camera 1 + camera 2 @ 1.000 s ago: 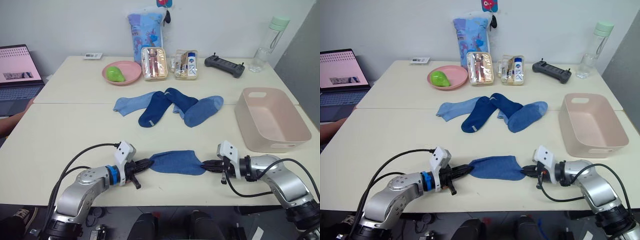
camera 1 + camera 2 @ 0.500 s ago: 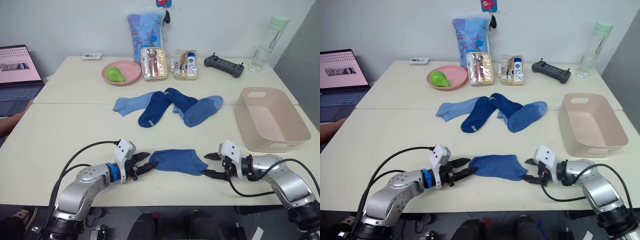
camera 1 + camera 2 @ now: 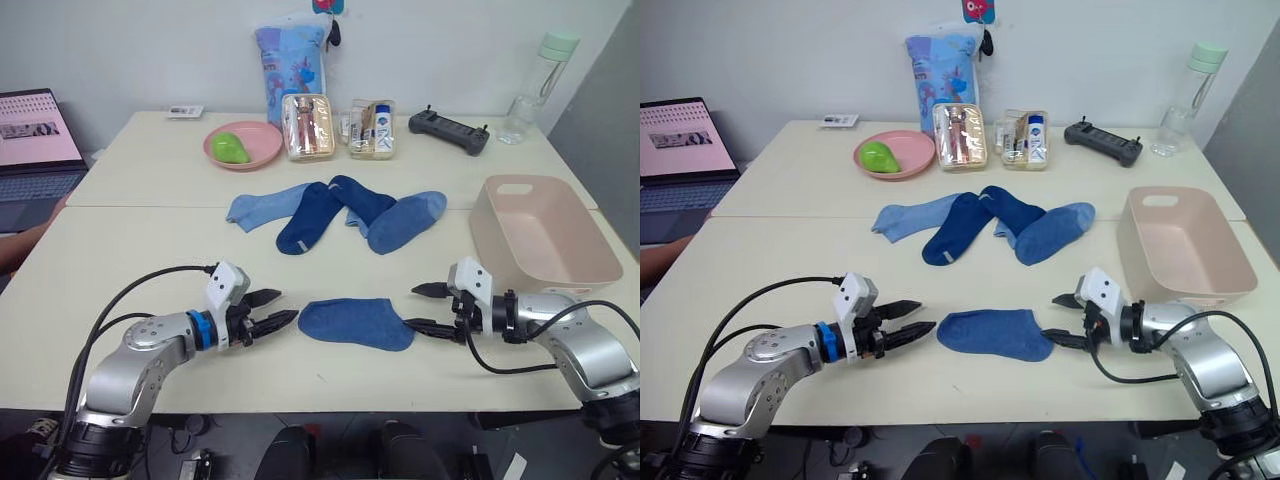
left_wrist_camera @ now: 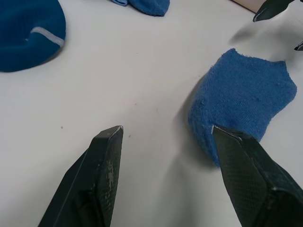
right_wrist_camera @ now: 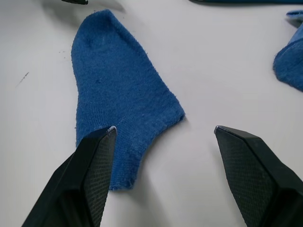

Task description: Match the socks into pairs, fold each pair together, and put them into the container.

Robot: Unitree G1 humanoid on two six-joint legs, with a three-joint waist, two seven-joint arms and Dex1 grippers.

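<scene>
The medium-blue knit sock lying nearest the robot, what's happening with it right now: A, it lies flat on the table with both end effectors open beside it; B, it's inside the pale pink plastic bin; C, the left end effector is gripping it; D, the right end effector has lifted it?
A: the medium-blue knit sock lies flat on the cream table, the left end effector and right end effector open at either end.

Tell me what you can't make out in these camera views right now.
- Sock pile, head views: overlapping socks hide how each lies underneath.
- Folded sock: one sock or two layered cannot be told.
- Pouch contents: too small to identify.
- Laptop: cut off by the frame edge.
- Container: near wall hides part of its floor.
</scene>
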